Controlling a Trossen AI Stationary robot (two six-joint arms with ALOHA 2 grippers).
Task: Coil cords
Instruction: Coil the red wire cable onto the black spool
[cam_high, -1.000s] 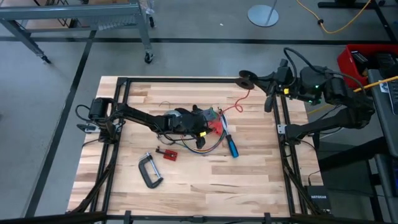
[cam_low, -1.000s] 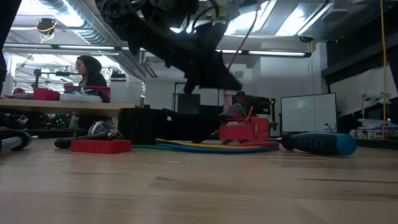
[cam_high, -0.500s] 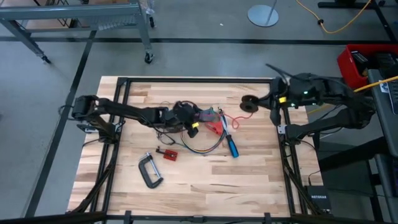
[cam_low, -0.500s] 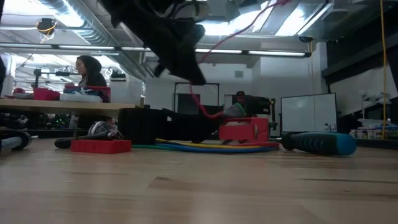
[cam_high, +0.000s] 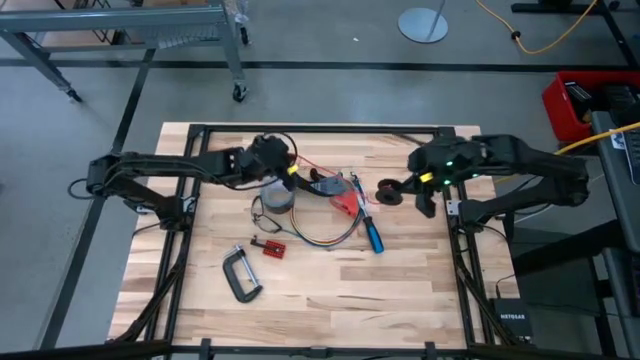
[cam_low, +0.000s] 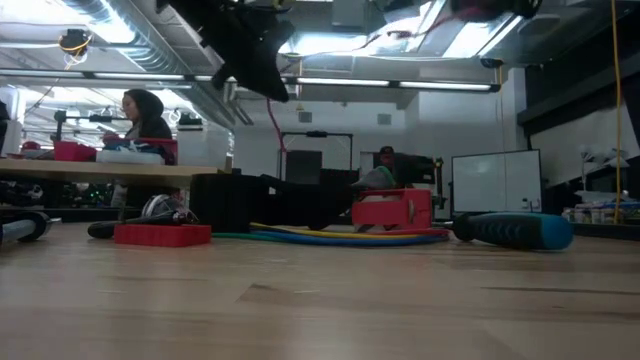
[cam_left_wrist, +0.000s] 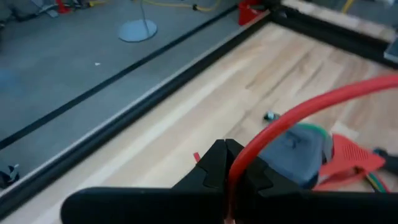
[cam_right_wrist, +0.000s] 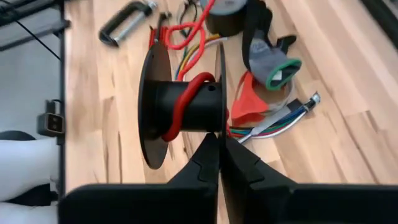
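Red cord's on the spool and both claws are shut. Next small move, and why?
Probably rotate the spool another turn with the right claw while the left claw keeps the red cord taut. Only about one loop sits on the hub, and the cord runs from the left claw toward the spool with more loose on the table.

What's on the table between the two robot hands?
From above: the grey glove and a red plastic piece lie between the left gripper and right gripper; the red cord spans above.

Smooth pale wood table (cam_high: 400, 290)
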